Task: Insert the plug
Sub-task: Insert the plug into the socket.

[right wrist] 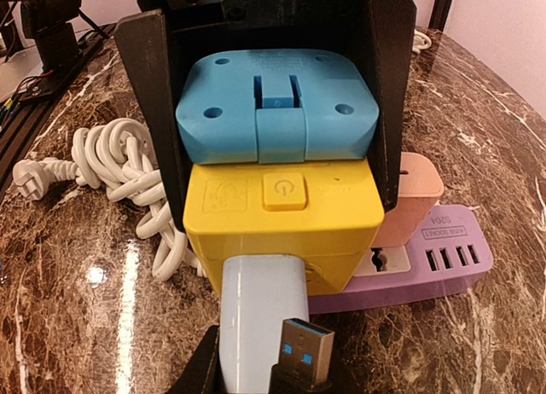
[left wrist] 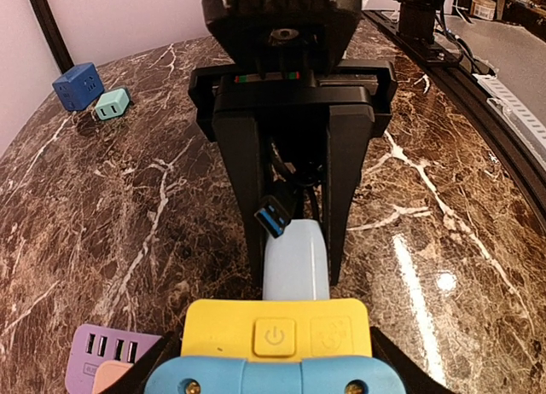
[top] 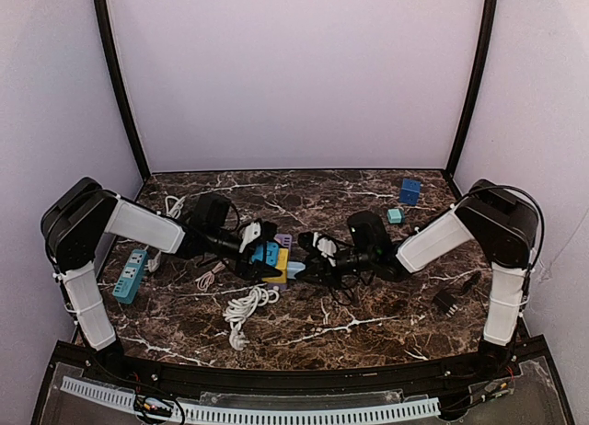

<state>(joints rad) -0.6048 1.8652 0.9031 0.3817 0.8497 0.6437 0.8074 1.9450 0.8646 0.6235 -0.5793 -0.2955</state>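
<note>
**Top view.** Both arms reach inward, forearms low and near level, and meet at the centre of the marble table (top: 368, 324). The left gripper (top: 262, 250) and right gripper (top: 317, 252) face each other, tips just apart. A coiled white cable (top: 247, 305) lies near of them. A teal power strip (top: 131, 275) sits at the left edge.

**Left wrist view.** The left gripper's jaws stand wide and clamp a yellow power cube (left wrist: 277, 326). A light-blue charger (left wrist: 296, 266) projects from the cube's far face. The right gripper's long black fingers (left wrist: 239, 181) flank the charger's end. The USB plug (left wrist: 273, 217) sits between them, off the table, against one finger. Its blue tongue is tilted down over the charger, and it is not inserted.

**Right wrist view.** The right gripper's jaws are narrowly apart and hold the light-blue charger by its near end. The plug's metal shell is clean and square, and it rests just right of the charger's near end, touching it. A blue block (right wrist: 277, 100) sits above the yellow cube, between the left gripper's fingers. A purple USB strip (right wrist: 435, 257) lies to the right, against the cube's base.
</note>
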